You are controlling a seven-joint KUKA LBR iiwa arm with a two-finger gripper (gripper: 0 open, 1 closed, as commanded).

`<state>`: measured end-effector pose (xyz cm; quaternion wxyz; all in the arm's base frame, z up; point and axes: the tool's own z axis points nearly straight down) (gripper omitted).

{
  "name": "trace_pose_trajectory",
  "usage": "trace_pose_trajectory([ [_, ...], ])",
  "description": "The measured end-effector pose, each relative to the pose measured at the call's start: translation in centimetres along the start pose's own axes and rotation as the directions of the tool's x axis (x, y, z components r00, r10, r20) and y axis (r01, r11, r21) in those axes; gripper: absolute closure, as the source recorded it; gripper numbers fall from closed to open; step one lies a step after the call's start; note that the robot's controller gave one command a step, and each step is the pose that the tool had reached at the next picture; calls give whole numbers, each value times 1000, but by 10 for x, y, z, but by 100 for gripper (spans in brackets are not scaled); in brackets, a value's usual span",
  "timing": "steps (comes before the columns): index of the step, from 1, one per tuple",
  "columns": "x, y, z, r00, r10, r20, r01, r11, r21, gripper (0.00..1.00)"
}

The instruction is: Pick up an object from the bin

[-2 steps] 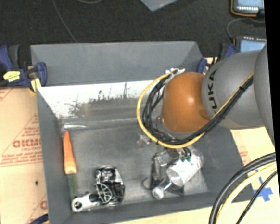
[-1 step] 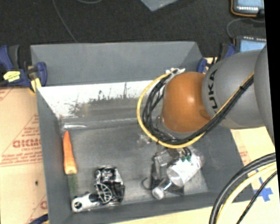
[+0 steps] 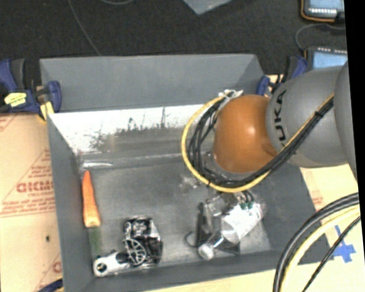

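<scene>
1. A carrot (image 3: 89,200) is laid along the left wall of the bin (image 3: 162,122).
2. A bundle (image 3: 141,240) is set just right of the carrot's near end.
3. A heap (image 3: 236,226) is placed front right, under the arm (image 3: 307,126).

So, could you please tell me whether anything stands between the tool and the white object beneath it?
Nothing visible does. The tool hangs right over the white object at the lower right of the bin; the orange carrot and black wad lie far left.
</scene>
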<state>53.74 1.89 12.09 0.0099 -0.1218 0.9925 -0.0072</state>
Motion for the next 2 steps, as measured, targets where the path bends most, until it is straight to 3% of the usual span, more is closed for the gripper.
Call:
trace_pose_trajectory([
  [1, 8, -25, 14, 996, -95, 0, 95, 996, 1, 0],
  [2, 15, -32, 28, 998, -62, 2, 62, 998, 1, 0],
])
